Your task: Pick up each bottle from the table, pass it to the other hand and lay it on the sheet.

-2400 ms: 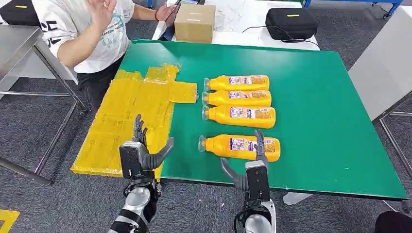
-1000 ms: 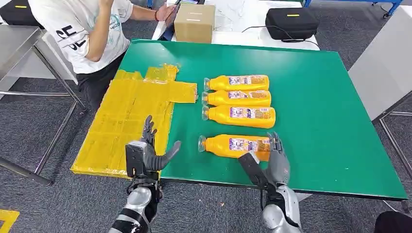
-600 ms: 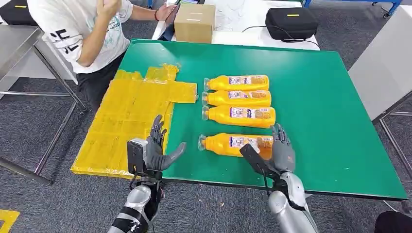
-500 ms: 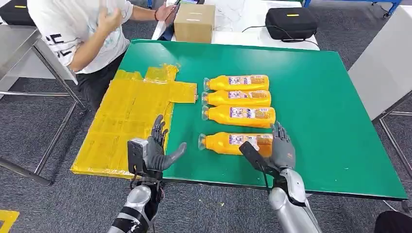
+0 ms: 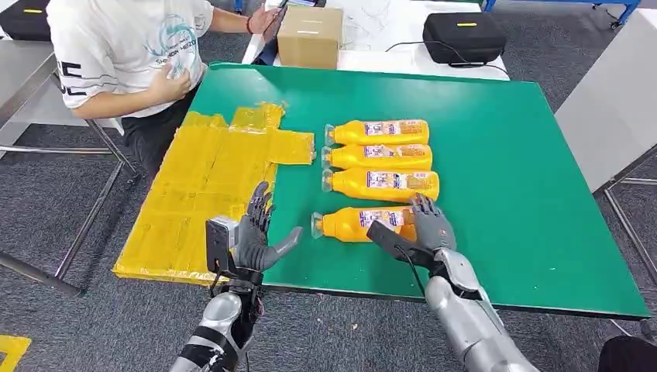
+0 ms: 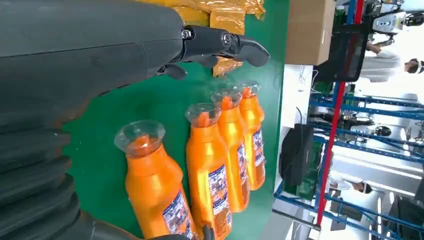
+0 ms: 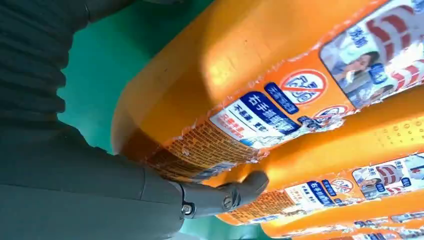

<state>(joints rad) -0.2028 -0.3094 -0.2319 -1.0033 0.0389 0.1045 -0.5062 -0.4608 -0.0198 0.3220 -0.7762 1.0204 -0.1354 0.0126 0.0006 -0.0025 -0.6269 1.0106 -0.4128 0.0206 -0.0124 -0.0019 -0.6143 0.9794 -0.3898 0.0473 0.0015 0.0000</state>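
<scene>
- Two robot hands reach in over the near edge of a green table (image 5: 496,155).
- Right hand (image 5: 424,229) is open over the base end of the nearest bottle (image 5: 352,223), not yet gripping it; the bottle lies on its side on the green surface, cap pointing toward the left hand.
- Left hand (image 5: 256,232) hangs released, fingers spread and holding nothing, at the near edge of the table where the yellow sheet (image 5: 209,186) meets the green; the nearest bottle's cap lies just to its right.
- Three more bottles (image 5: 380,159) lie side by side in a row just beyond the nearest one, toward the middle of the table, caps pointing toward the sheet.
- Yellow sheet covers the table's left edge and near-left corner.
- A person (image 5: 124,54) in a white shirt sits at the far-left corner.
- A cardboard box (image 5: 310,35) stands beyond the table's far edge.
</scene>
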